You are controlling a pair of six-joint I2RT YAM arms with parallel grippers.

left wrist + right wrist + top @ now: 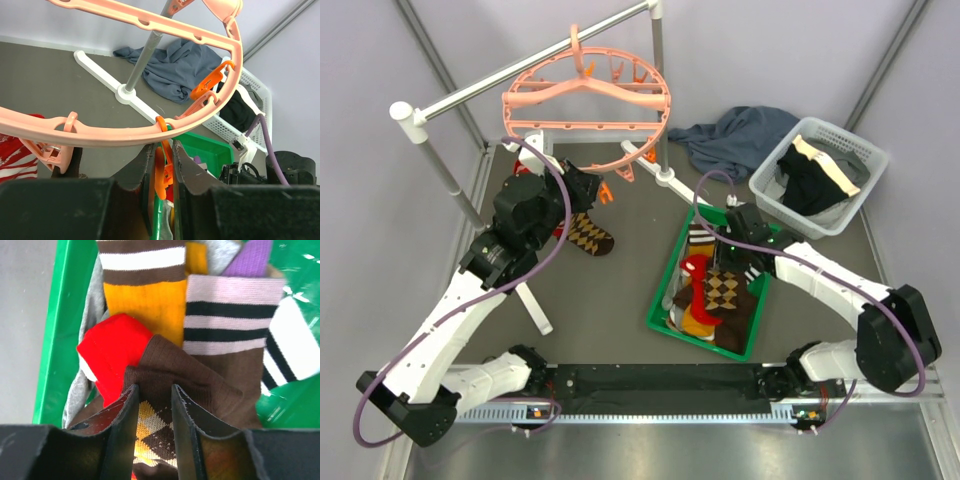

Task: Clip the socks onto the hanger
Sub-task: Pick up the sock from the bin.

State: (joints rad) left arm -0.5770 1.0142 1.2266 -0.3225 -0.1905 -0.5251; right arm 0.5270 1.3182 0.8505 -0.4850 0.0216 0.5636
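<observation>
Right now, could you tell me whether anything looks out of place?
Only the dark blue-grey cloth: it lies crumpled on the table beside the white basket, not inside it with the other garments.

Counter: dark grey matte top, pale walls behind and at sides.
Green bin right of centre, set at angle, socks piled inside.
White basket at far right, holding black and cream garments.
Blue-grey cloth crumpled just left of basket, touching it.
White stand feet: one near left, one far centre.
Argyle sock left of centre; lying or hanging, cannot tell.
Arm bases along near edge.
</observation>
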